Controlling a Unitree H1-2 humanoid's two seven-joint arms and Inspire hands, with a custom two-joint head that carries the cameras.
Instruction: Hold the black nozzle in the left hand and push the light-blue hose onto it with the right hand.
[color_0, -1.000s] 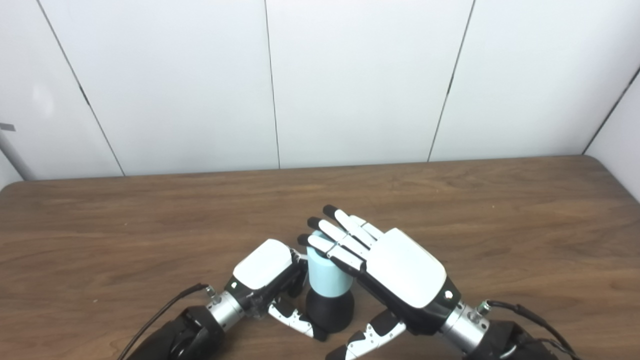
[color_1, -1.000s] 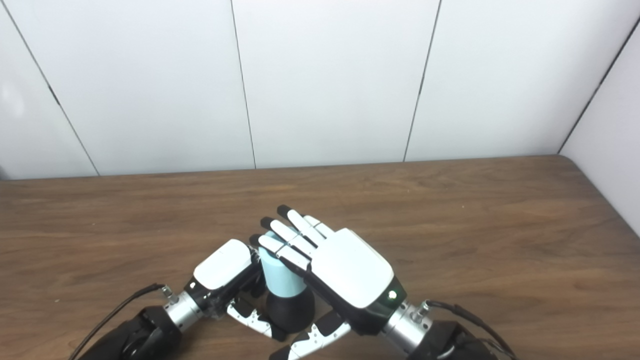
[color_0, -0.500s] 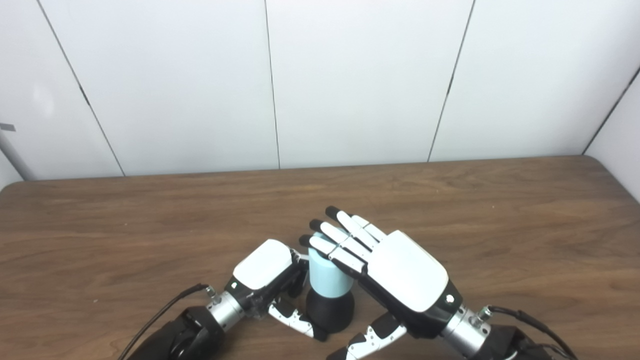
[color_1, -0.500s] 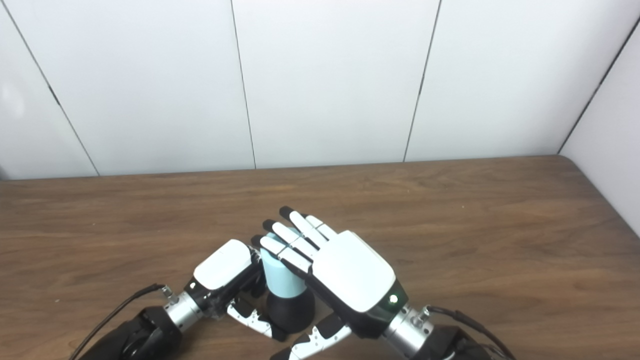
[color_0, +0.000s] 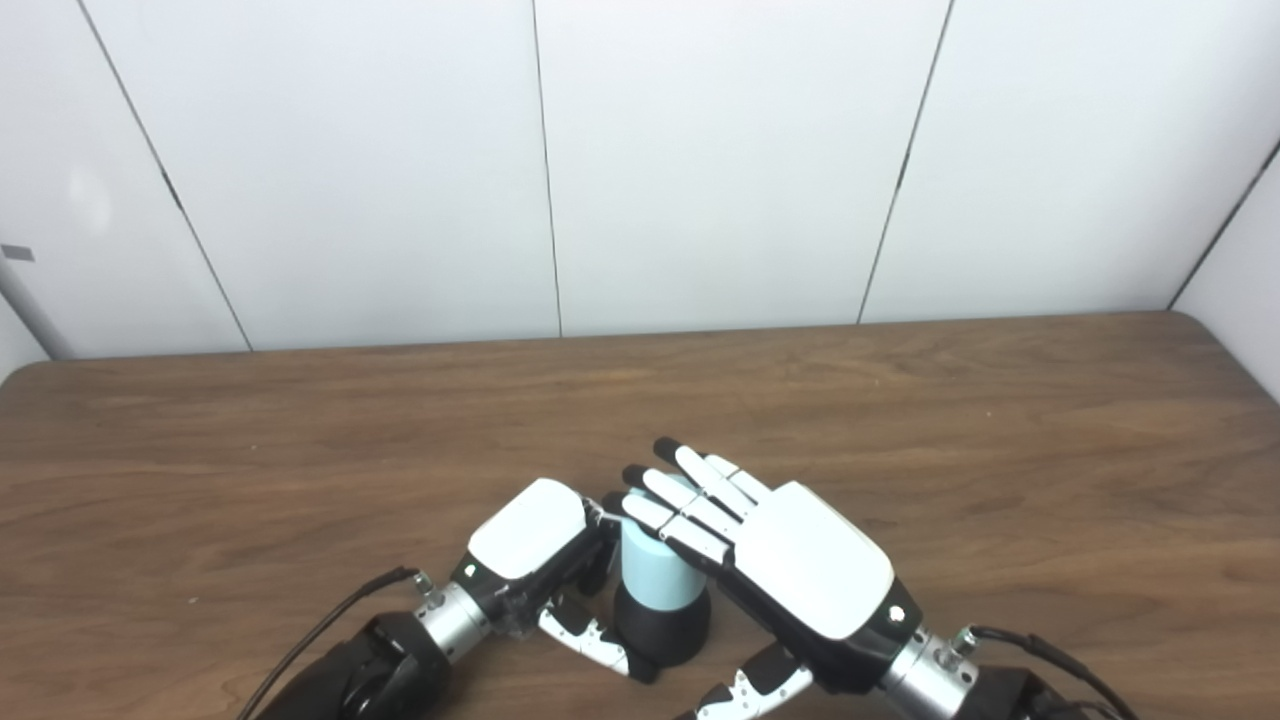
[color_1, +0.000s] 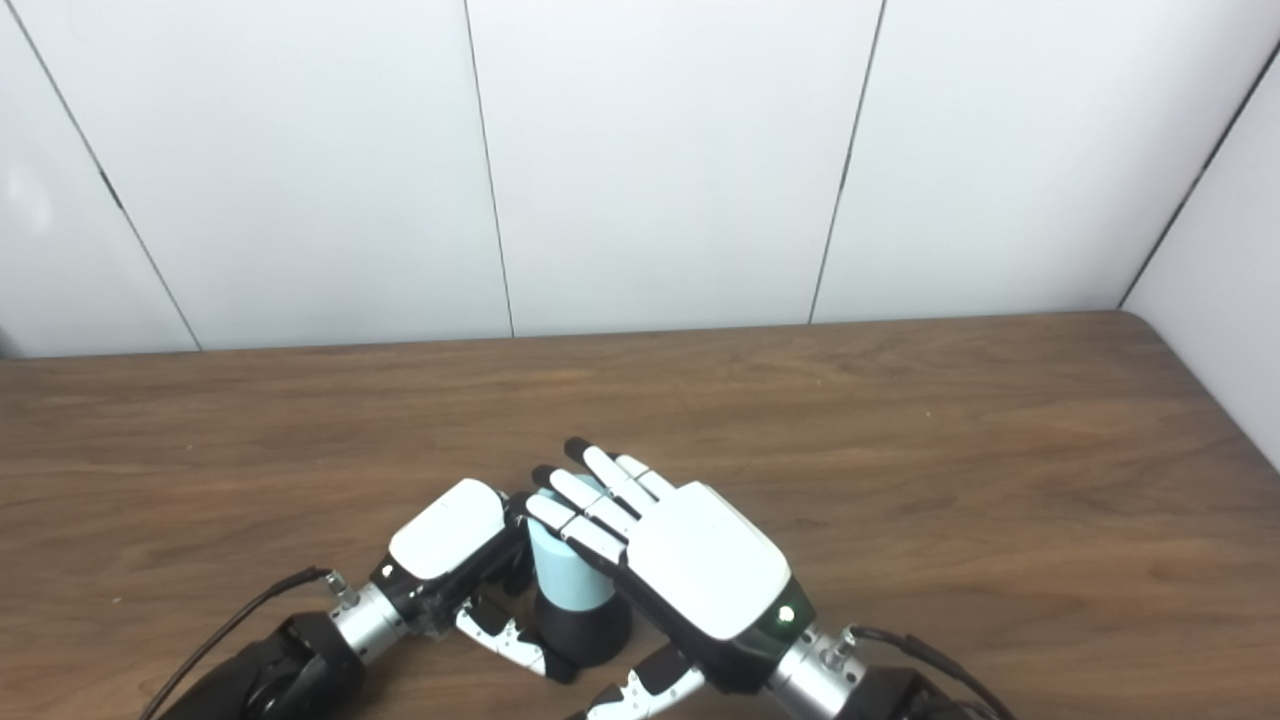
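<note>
Light-blue hose (color_0: 655, 575) looks stiff and light; my flat, open-fingered right hand (color_0: 790, 565) presses its top while my left hand (color_0: 540, 560) seemingly grips the black nozzle (color_0: 662, 635).

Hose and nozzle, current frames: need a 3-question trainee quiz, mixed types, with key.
1. True or false: the hose stands upright on the nozzle.
2. Which hand lies flat over the top of the hose? A) left B) right
3. Fill in: the nozzle rests on the ____.

Key: 1 true. 2 B: the right hand covers the top with straight fingers; the left hand grips the nozzle from the side. 3 table.
</note>
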